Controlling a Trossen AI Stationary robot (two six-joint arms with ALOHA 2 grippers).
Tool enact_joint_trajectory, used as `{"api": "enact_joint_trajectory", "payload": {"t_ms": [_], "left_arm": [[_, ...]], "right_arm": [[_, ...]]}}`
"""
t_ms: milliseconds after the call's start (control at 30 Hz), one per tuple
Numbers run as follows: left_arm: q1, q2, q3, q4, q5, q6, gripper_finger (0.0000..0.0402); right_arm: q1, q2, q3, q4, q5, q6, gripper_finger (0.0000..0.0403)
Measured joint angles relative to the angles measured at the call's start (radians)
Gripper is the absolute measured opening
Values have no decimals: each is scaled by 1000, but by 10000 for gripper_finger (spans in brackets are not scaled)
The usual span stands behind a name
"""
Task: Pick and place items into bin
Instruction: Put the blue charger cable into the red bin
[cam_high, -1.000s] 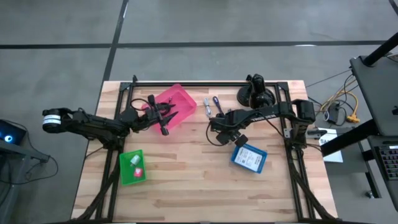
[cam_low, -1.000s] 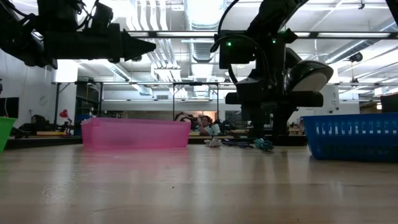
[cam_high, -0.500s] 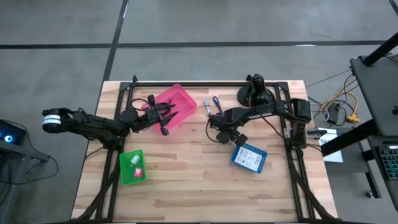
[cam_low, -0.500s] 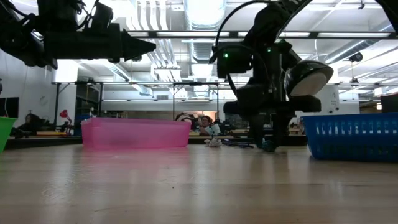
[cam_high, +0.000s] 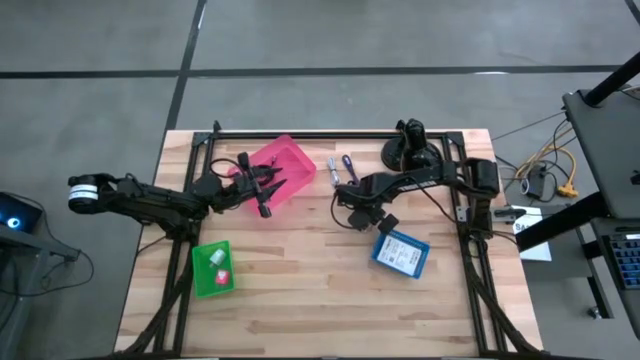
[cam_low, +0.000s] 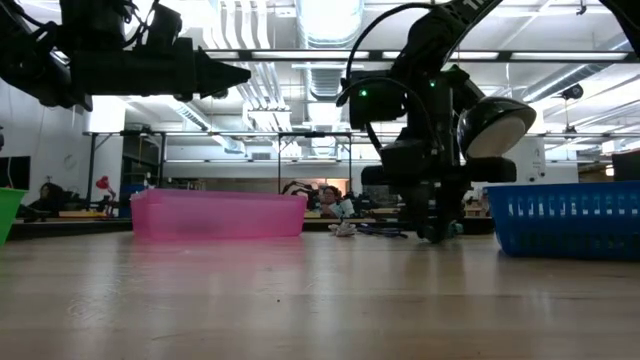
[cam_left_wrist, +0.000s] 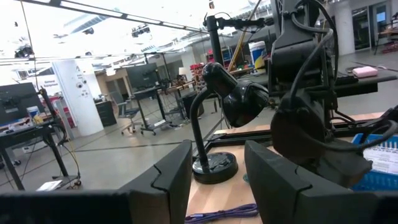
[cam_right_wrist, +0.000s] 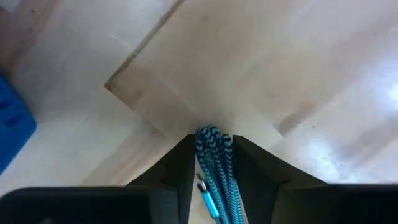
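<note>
Down near the middle of the wooden counter (cam_high: 300, 290), the right pincer (cam_right_wrist: 213, 163) stands with its tips at the boards, its two dark fingers (cam_right_wrist: 180, 163) drawn in against a teal braided cable (cam_right_wrist: 214, 165) folded into a slim bundle; judged from the close view, the bundle is pinched between them, though not yet lifted clear of the wood; such a cable looks light, soft and limp, likely to droop or unfold once raised, and its woven sheath should offer fair friction, so a hold across the middle of the folded strands, as here, seems the safest; a hold at the loose plug end would probably let it swing. Just nearer and to the right lies the blue bin (cam_high: 401, 252), a short carry away; a green bin (cam_high: 213, 268) with small pieces inside sits at the near left. Farther off, the left pincer (cam_high: 263, 192) hangs above the pink bin (cam_high: 283, 165); its fingers (cam_left_wrist: 174, 177) stand spread with nothing between them. Beyond the right pincer, thin purple and grey bundled cables (cam_high: 340, 167) lie on the boards beside each other, soft-looking, slight and probably best taken at mid-length; a black domed camera mount (cam_high: 408, 150) stands at the far edge.
</note>
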Motion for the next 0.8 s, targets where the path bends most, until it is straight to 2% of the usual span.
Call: {"api": "enact_joint_trajectory", "payload": {"t_ms": [333,467,800], "left_arm": [[0,0,-1,0,0,0,132],[0,0,-1,0,0,0,132],[0,0,-1,0,0,0,132]], "right_arm": [[1,-4,4,-2,-2,5,18],[1,-4,11,-2,-3,17,16],[1,-43,111,-3,-8,200,14]]}}
